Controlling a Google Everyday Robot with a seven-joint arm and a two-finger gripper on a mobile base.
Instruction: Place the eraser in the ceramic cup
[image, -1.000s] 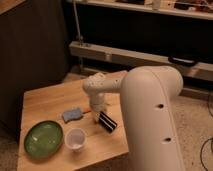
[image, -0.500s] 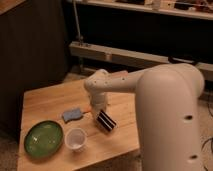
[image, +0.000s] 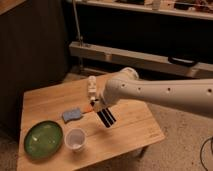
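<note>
The eraser (image: 106, 118), a small black block with pale stripes, hangs tilted at the tip of my gripper (image: 100, 111) over the middle of the wooden table (image: 135, 132). The gripper is shut on the eraser's upper end. The white ceramic cup (image: 76, 139) stands upright on the table, to the lower left of the eraser and about one cup-width away from it. Its pale interior shows nothing inside. My white arm (image: 150, 92) reaches in from the right.
A round green plate (image: 44, 139) lies left of the cup near the table's front left. A flat blue pad (image: 72, 114) lies just left of the gripper. A dark cabinet stands at the left, and metal rails run behind the table.
My arm has swung so its bulk sits farther right and back, uncovering the table's right side. The eraser stays at nearly the same spot, much higher.
</note>
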